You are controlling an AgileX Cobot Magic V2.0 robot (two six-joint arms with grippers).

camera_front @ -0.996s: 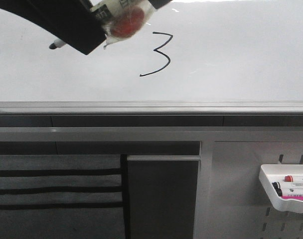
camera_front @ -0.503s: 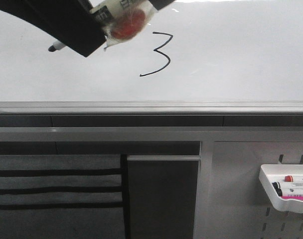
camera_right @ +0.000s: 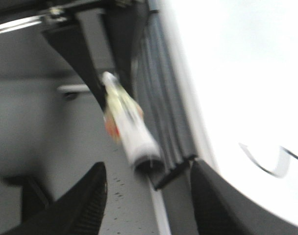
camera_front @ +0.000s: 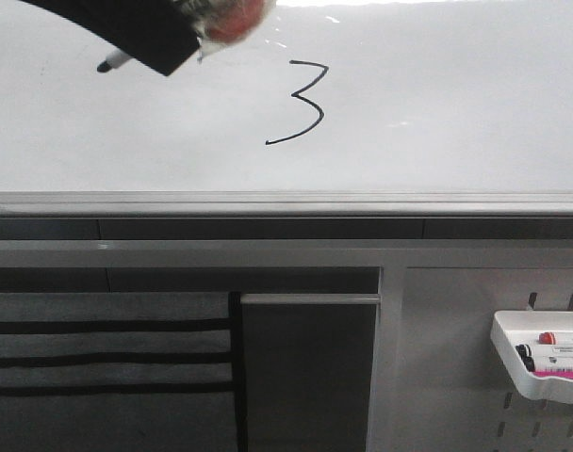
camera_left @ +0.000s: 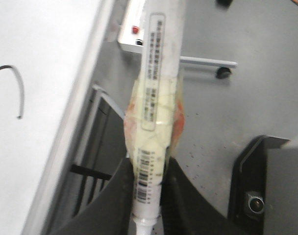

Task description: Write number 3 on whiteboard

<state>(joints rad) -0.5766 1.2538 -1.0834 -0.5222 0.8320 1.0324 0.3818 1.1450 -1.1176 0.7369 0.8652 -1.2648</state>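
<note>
number 3 [camera_front: 301, 102]: on whiteboard [camera_front: 456, 113], beside left tool [camera_left: 148, 196] | left tool: pinching marker [camera_left: 156, 98] | right tool [camera_right: 144, 196]: spread

This looks like an office or lab workroom. A large glossy whiteboard [camera_front: 437, 104] on a grey metal rail [camera_front: 286, 202] fills the wall, and below its right end a perforated panel [camera_front: 456, 358] carries a small white tray [camera_front: 513, 367] of markers. The left wrist view shows a plain grey floor [camera_left: 247, 98] with a castor wheel [camera_left: 222, 73] on a metal leg.
</note>
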